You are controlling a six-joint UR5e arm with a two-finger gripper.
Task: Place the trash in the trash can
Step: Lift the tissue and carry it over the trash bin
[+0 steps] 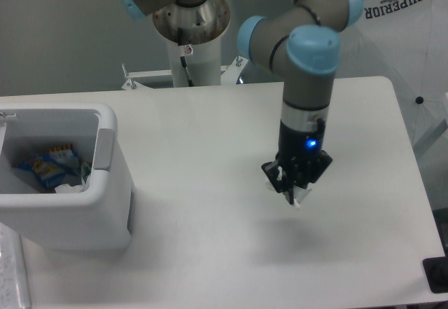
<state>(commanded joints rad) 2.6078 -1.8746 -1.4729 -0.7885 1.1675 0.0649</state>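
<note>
One crumpled white scrap (297, 198) pinched in black pincer (294, 190), boxy white plastic bin (105, 204) apart.

Table (210, 239): plain pale grey-white. Trash can (105, 211): white, with a grey strip on its right wall. Inside it, a blue-and-yellow snack packet (43, 169) and white scraps (70, 186) with what may be green flecks, too small to be sure. Arm (294, 43): grey tubes, light-blue joint caps. Gripper (295, 195): black, a blue light above it, a small white bit at its tip. Umbrella (406, 50): white, dark "SUPERIOR" lettering.
</note>
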